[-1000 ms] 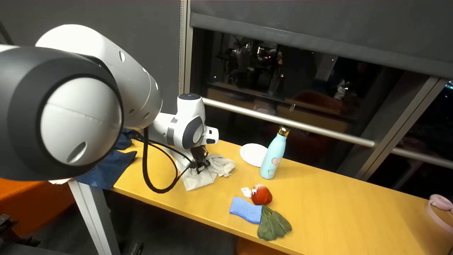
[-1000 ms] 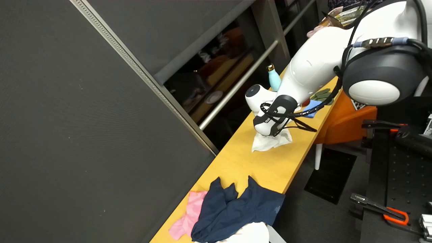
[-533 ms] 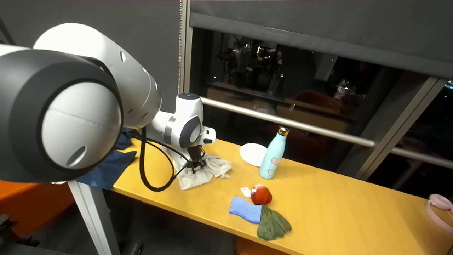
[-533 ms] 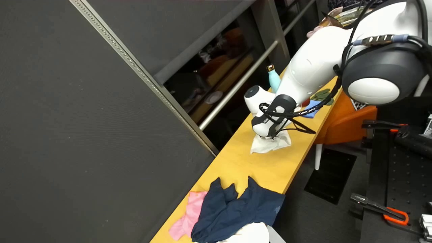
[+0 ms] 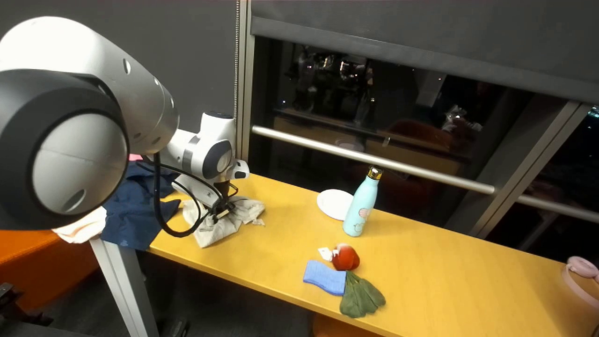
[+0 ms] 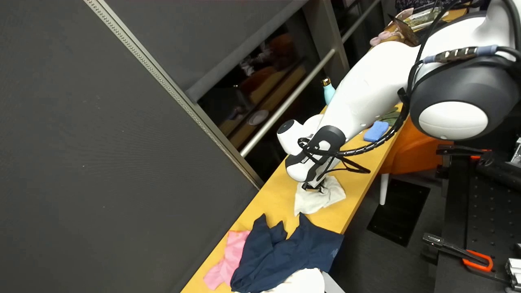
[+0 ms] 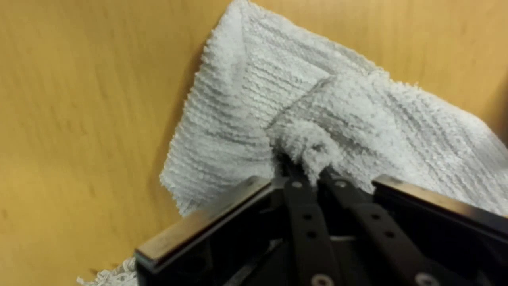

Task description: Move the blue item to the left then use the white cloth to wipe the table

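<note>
A white robot arm [image 5: 135, 103] reaches down over a wood-toned surface [image 5: 444, 271]; its claw [image 7: 305, 174] is closed on a bunched fold of white cloth [image 7: 226, 127], the wrist view showing the tuft pinched tight; the rest of the cloth spreads, creased, on the surface beneath; well apart from it, in an exterior view, the blue item [image 5: 324, 277] lies flat near the long edge of the surface; a green, leaf-shaped bundle [image 5: 361, 296] meets one side of it, and a rounded red thing [image 5: 347, 259] sits just beside; farther back stands a pale turquoise bottle [image 5: 361, 206] with a gold cap [image 5: 375, 173], a white plate [image 5: 332, 204] beside it; near the cloth lies dark blue fabric [image 6: 285, 256], next to pink fabric [image 6: 228, 258].
</note>
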Motion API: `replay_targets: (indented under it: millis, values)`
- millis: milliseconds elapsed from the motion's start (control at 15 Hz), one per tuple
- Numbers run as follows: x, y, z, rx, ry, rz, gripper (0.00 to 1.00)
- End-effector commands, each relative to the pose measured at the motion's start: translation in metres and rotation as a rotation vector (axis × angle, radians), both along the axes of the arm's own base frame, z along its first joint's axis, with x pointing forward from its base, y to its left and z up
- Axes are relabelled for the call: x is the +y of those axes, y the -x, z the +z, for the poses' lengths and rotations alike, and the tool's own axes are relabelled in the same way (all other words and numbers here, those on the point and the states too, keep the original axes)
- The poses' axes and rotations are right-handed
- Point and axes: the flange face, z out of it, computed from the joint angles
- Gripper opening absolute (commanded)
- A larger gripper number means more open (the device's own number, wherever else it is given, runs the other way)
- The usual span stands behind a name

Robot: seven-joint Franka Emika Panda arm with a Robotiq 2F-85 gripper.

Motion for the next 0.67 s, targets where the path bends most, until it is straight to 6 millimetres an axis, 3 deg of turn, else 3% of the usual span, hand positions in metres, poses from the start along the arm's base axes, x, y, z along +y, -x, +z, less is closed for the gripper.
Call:
replay_targets:
  millis: [0, 133, 267, 600]
  values:
    - [0.065, 0.024, -0.042, 0.093, -0.071, 0.139, 0.02]
    - [0.083, 0.034, -0.050, 0.139, -0.036, 0.171, 0.02]
    - [0.086, 0.040, -0.060, 0.143, 0.025, 0.191, 0.02]
    - [0.047, 0.037, -0.061, 0.127, 0.141, 0.081, 0.02]
